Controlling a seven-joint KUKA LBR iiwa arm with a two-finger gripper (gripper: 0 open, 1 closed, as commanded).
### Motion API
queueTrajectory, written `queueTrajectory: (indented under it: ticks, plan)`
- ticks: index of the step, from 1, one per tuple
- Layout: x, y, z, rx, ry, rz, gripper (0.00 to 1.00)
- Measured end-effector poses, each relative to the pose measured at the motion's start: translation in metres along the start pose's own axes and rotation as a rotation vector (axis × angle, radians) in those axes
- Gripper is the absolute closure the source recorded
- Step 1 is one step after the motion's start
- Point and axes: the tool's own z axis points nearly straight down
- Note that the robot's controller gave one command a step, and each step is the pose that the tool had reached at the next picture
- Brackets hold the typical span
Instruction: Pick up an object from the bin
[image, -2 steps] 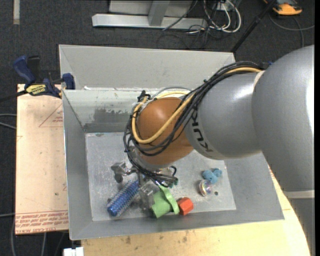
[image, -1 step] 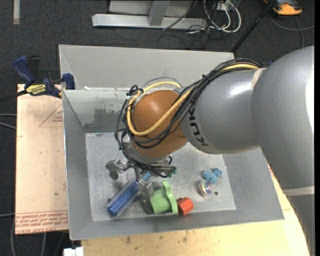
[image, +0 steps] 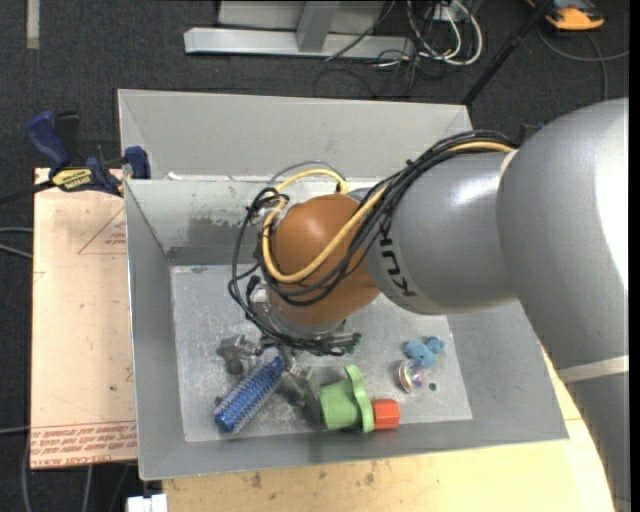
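Note:
My gripper (image: 292, 345) is low in the middle of the bin, mostly hidden beneath the arm's orange dome. Just below it, at the front left, a blue bristled brush (image: 249, 393) lies slanted, its upper end reaching under the gripper. Right of the brush rests a green plastic piece (image: 342, 402) with an orange cap (image: 386, 413) on its right end. A small dark grey part (image: 234, 351) lies at the gripper's left side.
A small light-blue piece (image: 424, 350) and a round silver piece (image: 410, 376) lie to the right on the bin floor. The big grey arm and its cables cover the bin's back and right side.

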Motion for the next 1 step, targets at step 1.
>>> queueTrajectory:
  ticks: [1]
  plan:
    - [-0.0007,0.0004,0.0000,-0.002,-0.002,0.004,0.00]
